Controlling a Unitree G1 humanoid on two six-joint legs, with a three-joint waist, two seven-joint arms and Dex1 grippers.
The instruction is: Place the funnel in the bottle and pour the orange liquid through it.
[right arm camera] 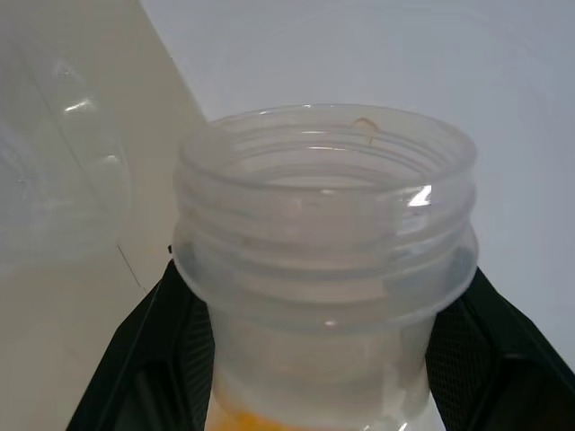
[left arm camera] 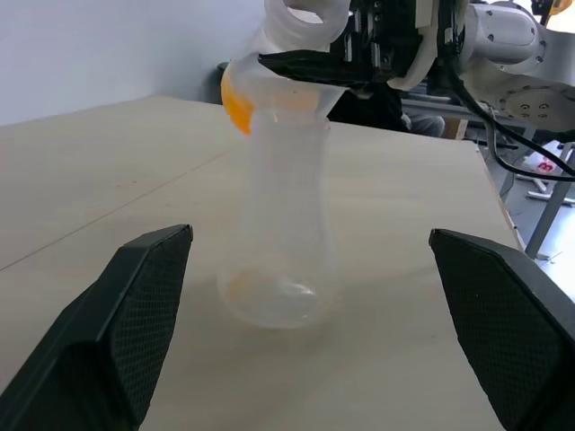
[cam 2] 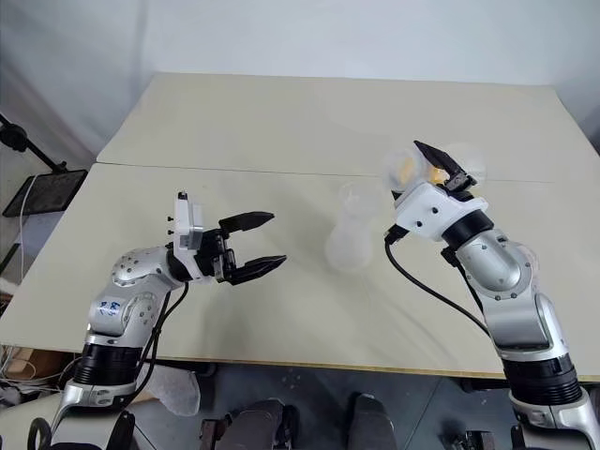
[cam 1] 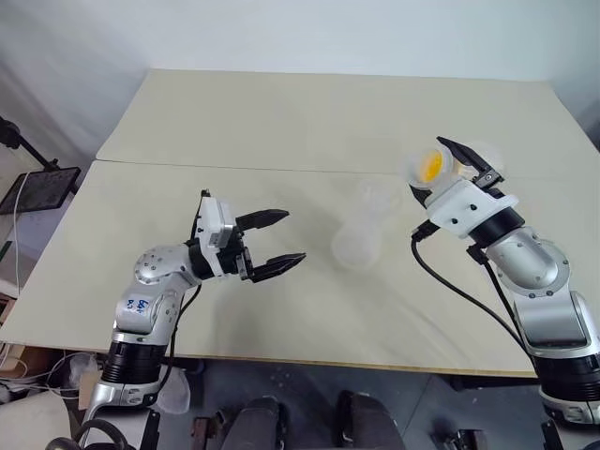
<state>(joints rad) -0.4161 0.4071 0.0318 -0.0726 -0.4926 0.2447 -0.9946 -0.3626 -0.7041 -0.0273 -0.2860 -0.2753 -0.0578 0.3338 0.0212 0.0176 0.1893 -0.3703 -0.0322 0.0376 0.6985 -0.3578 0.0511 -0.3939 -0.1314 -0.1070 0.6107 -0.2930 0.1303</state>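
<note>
step: pour | R pincer clamped on tilted container w/ orange liquid | L pincer wide open, empty | next: align mouth over bottle mid-counter; funnel can't tell

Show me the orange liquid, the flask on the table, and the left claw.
orange liquid (cam 1: 431,165): left eye view, pool inside the tilted bottle.
flask (left arm camera: 278,260): left wrist view, its body.
left claw (cam 1: 277,243): left eye view, between open fingertips.

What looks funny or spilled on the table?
Nothing is spilled on the table. One thing looks odd: the right pincer holds an open jar tipped over in the air, so its orange liquid has pooled to one side. The bottle stands upright nearby.
</note>
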